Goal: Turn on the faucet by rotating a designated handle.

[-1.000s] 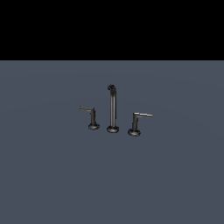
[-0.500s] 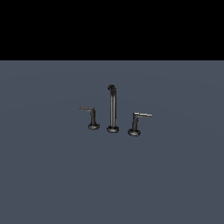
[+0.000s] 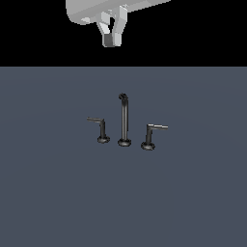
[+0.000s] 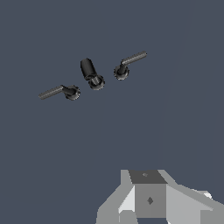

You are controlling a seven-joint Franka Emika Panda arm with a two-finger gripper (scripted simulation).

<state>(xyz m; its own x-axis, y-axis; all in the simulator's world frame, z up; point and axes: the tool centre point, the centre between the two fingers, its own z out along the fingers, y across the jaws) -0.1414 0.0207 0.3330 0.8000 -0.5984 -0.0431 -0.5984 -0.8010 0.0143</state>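
Note:
The faucet stands mid-floor in the exterior view: a tall thin spout post with a lever on each side. The handle, with its paler grey bar pointing to the exterior view's right, is on the right of the post. The smaller, darker lever is on the left. My gripper hangs high above and in front of the faucet, fingers pressed together, holding nothing. In the wrist view the faucet lies far below, ahead of my gripper. The two levers show there, one on each side of the spout, but I cannot tell which is which.
The faucet stands on a flat, plain dark grey-blue surface. Black background fills the top of the exterior view behind the arm. No other objects show.
My gripper and hand have come into the top of the exterior view; earlier frames showed no arm. The faucet and both levers have not moved.

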